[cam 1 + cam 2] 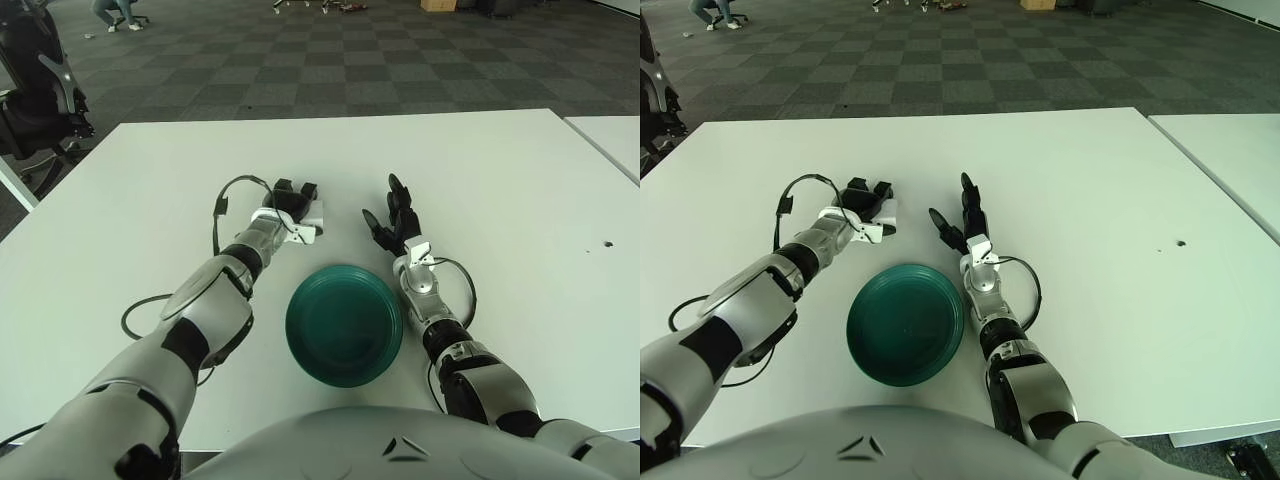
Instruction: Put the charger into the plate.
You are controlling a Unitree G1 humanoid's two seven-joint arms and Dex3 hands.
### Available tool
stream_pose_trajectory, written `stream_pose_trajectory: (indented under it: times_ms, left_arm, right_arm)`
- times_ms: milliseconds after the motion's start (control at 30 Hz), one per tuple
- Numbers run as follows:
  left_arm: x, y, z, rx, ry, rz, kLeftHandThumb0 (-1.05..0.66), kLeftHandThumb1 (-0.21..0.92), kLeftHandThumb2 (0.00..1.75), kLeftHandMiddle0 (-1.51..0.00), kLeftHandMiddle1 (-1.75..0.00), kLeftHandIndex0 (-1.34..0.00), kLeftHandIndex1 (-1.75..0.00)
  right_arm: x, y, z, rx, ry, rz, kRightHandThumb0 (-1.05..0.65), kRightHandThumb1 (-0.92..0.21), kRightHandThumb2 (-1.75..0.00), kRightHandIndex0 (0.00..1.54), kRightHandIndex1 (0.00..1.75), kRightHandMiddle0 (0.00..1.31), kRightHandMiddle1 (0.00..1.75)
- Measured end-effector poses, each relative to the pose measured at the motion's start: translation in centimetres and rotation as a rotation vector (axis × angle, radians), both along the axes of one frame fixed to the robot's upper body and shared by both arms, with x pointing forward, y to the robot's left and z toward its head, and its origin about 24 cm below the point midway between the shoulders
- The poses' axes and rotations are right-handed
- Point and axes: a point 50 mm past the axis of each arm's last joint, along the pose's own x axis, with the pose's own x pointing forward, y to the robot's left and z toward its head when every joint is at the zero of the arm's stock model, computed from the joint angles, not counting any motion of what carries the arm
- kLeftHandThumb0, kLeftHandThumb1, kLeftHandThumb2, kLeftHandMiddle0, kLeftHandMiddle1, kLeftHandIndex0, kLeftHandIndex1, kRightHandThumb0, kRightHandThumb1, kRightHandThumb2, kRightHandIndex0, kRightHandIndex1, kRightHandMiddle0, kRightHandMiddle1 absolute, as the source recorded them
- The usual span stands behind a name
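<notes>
A small white charger (315, 212) lies on the white table (500, 200), a little behind and to the left of the empty teal plate (344, 322). My left hand (298, 210) reaches in from the left, dark fingers above the charger and thumb below it, still partly open around its left part. Part of the charger is hidden by the fingers. My right hand (393, 220) shows just right of the charger and behind the plate's right rim, fingers spread and pointing away, holding nothing.
A black cable (228, 195) loops off my left wrist above the table. A second table's edge (610, 135) shows at the far right. A small dark spot (608, 243) marks the tabletop at right. A black chair (35, 110) stands past the left corner.
</notes>
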Motion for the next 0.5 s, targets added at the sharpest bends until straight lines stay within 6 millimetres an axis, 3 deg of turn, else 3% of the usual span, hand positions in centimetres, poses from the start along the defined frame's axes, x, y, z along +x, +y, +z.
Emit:
stream_pose_trajectory:
  times_ms: [67, 100, 200, 267, 500]
  left_arm:
    - [0.02, -0.01, 0.01, 0.002, -0.001, 0.004, -0.75, 0.91, 0.19, -0.26, -1.72, -0.28, -1.71]
    - [0.03, -0.01, 0.02, 0.002, -0.002, 0.006, -0.63, 0.78, 0.46, -0.33, -1.73, -0.36, -1.68]
    - [0.07, 0.01, 0.05, -0.002, -0.002, 0.016, -0.49, 0.61, 0.81, -0.41, -1.74, -0.44, -1.69]
    - [0.09, 0.03, 0.07, -0.009, -0.001, 0.024, -0.45, 0.58, 0.9, -0.45, -1.74, -0.45, -1.69]
    - [0.36, 0.09, 0.36, -0.055, 0.025, 0.057, -0.43, 0.46, 1.12, -0.83, -1.75, -0.5, -1.74]
  right_arm:
    - [0.0, 0.0, 0.0, 0.0, 0.0, 0.001, -0.81, -0.92, -0.25, 0.05, 0.0, 0.0, 0.18]
    - [0.0, -0.01, 0.0, 0.0, 0.0, 0.001, -0.8, -0.91, -0.24, 0.05, 0.0, 0.0, 0.17]
    - [0.0, -0.01, 0.02, 0.0, -0.002, 0.001, -0.79, -0.91, -0.24, 0.05, 0.0, 0.0, 0.16]
    - [-0.01, -0.01, 0.02, 0.0, -0.003, 0.001, -0.79, -0.9, -0.24, 0.04, 0.0, 0.0, 0.15]
    - [-0.01, 0.0, 0.03, 0.001, -0.004, 0.001, -0.77, -0.9, -0.23, 0.04, 0.0, 0.0, 0.13]
